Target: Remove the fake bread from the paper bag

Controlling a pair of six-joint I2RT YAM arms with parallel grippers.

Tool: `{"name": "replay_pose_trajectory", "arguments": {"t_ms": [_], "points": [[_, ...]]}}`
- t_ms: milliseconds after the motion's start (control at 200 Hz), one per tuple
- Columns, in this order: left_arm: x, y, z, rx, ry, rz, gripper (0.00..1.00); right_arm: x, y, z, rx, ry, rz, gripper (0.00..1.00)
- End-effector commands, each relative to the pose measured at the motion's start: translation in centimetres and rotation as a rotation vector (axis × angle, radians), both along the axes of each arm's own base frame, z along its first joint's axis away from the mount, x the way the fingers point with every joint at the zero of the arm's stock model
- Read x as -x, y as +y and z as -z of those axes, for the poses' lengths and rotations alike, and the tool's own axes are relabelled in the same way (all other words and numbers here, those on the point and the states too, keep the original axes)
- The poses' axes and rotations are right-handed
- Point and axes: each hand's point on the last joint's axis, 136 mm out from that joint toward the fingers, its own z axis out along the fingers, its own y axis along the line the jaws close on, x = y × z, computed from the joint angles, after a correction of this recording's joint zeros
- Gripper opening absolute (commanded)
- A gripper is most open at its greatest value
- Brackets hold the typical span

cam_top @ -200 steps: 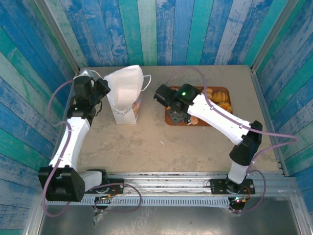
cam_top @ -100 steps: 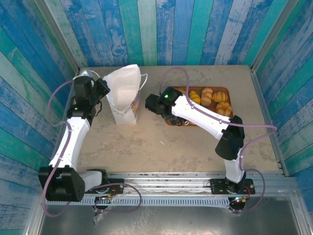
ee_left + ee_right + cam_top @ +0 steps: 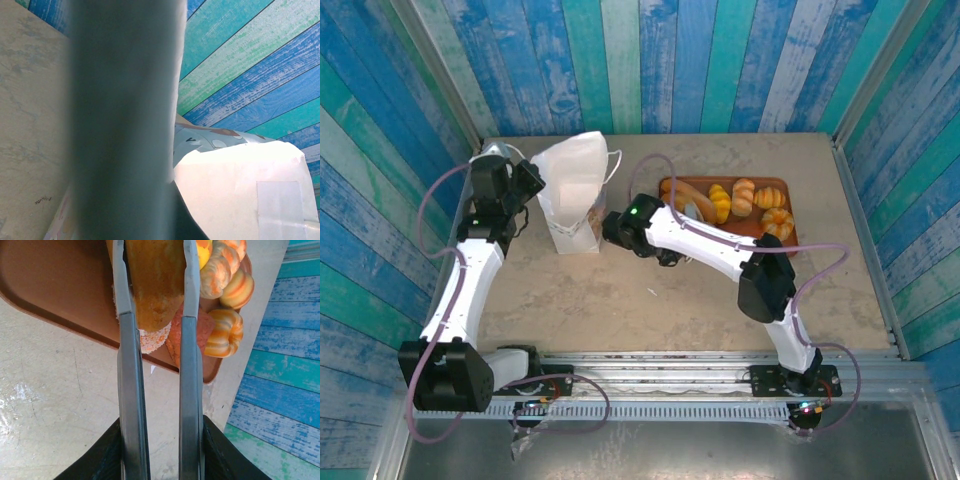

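as top view shows, bag (image 3: pixel 575 185): creased white paper, upright
bread (image 3: pixel 682 195): glossy tan, on tray (image 3: pixel 786 183)
left gripper (image 3: pixel 530 180): closed, by bag
right gripper (image 3: pixel 612 232): wrist view shows bread held in narrow gap

White arm links (image 3: pixel 470 290), black joints (image 3: pixel 765 285), lilac cables (image 3: pixel 435 215), grey pincer fingers (image 3: pixel 126 390)

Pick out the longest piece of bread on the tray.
The golden baguette at the brown tray's left end in the top view; the other pieces, like the ridged buns, are short and rounded.
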Motion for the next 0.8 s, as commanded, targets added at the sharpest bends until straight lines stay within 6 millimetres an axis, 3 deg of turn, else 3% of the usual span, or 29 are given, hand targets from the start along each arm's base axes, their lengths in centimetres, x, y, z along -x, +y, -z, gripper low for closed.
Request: {"name": "replay_pose_trajectory", "arguments": {"t_ms": [0, 150, 391, 791], "points": [[0.0, 0.2, -1.0, -0.012, -0.027, -0.001, 0.00, 0.5, 0.0, 0.6, 0.066, 0.006, -0.024, 0.33], [0.0, 0.2, -1.1, -0.014, -0.030, -0.002, 0.00, 1.8, 0.7, 1.7, 0.081, 0.064, -0.057, 0.39], [0.0, 0.1, -1.4, -0.015, -0.035, 0.004, 0.00, 3.3, 1.5, 1.9, 0.057, 0.129, -0.094, 0.49], [0.0, 0.1, -1.5, -0.017, -0.037, 0.008, 0.00, 3.6, 1.4, 0.6, 0.022, 0.125, -0.109, 0.46]]}}
